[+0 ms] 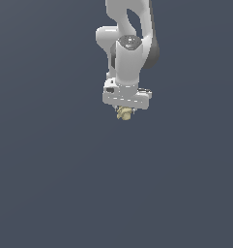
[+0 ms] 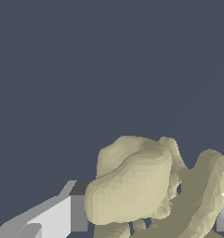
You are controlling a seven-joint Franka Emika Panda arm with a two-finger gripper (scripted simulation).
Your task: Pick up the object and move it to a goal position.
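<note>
Knobbly object (image 2: 141, 186) between pincer (image 2: 148, 211) fingers (image 2: 62, 216)

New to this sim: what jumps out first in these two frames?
The white arm hanging down from the top of the exterior view against a flat dark blue-grey backdrop. Just under its gripper sits a tiny pale yellow lumpy object. In the wrist view that object looms large between the grey fingers.

Hand (image 1: 124, 109) downward, clamped around object (image 1: 123, 114)

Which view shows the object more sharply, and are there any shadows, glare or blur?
Exterior view: flat even light, no cast shadows or glare, object tiny under the gripper. Wrist view: object fills the lower middle and right of the frame, faceted shading, blocky render edges, no blur; finger cropped at the border.
</note>
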